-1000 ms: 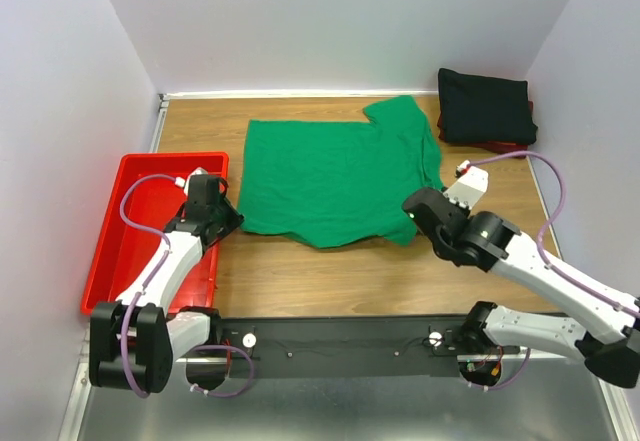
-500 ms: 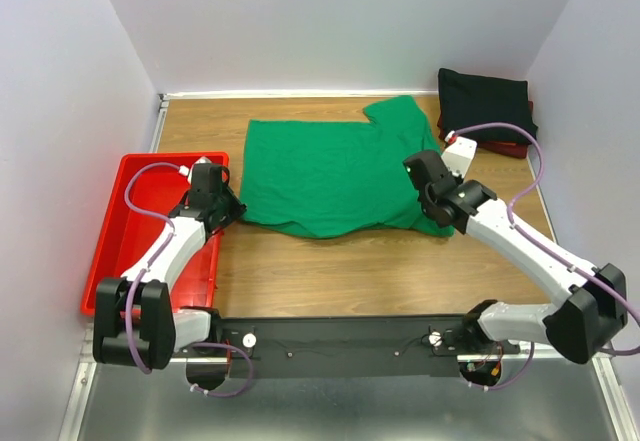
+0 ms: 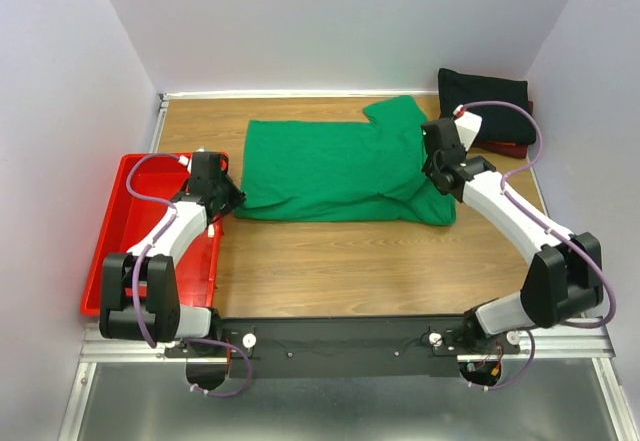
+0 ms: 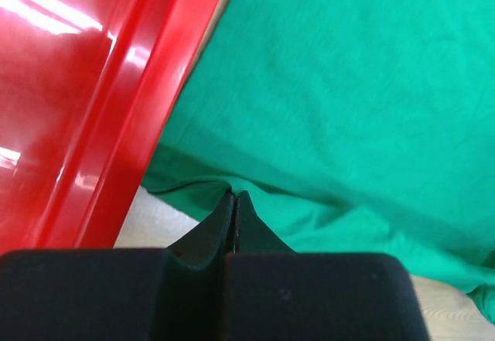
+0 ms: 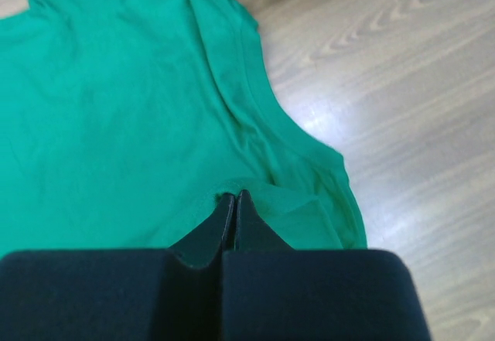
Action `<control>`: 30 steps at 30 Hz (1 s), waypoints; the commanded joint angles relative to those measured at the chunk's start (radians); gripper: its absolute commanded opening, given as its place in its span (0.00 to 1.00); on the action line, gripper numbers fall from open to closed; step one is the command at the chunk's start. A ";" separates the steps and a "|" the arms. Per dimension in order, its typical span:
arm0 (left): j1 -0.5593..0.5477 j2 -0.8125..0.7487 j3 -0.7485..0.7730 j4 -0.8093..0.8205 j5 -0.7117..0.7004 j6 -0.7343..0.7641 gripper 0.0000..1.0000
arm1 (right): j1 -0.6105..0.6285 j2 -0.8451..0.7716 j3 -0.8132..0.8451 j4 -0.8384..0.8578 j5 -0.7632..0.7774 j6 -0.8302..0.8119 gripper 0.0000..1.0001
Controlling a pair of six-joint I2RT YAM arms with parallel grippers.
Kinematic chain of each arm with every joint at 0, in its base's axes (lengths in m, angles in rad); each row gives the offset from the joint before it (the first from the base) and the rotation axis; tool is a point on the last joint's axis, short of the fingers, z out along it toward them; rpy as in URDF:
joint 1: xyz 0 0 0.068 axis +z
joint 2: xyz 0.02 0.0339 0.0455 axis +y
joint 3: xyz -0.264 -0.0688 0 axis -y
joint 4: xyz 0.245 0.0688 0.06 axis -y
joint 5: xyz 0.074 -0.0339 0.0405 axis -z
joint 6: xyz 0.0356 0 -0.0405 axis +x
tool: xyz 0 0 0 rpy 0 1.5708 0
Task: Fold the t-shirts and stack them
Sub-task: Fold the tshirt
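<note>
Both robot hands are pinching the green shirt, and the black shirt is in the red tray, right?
The left gripper and right gripper do pinch the green shirt, but the black shirt lies folded at the table's far right corner, not in the tray; the top view shows it.

I'm scanning all three of my views right now and nothing reads: no words, labels, brands, numbers or signs that I can make out anywhere.
</note>
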 commanded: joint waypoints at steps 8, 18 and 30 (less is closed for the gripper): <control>0.047 0.084 0.090 0.044 -0.003 0.020 0.00 | -0.043 0.148 0.111 0.109 -0.109 -0.072 0.01; 0.050 0.158 0.154 0.061 0.017 0.029 0.00 | -0.067 0.185 0.108 0.116 -0.079 -0.078 0.01; 0.050 0.212 0.200 0.053 0.000 0.026 0.00 | -0.110 0.177 0.079 0.142 -0.119 -0.086 0.00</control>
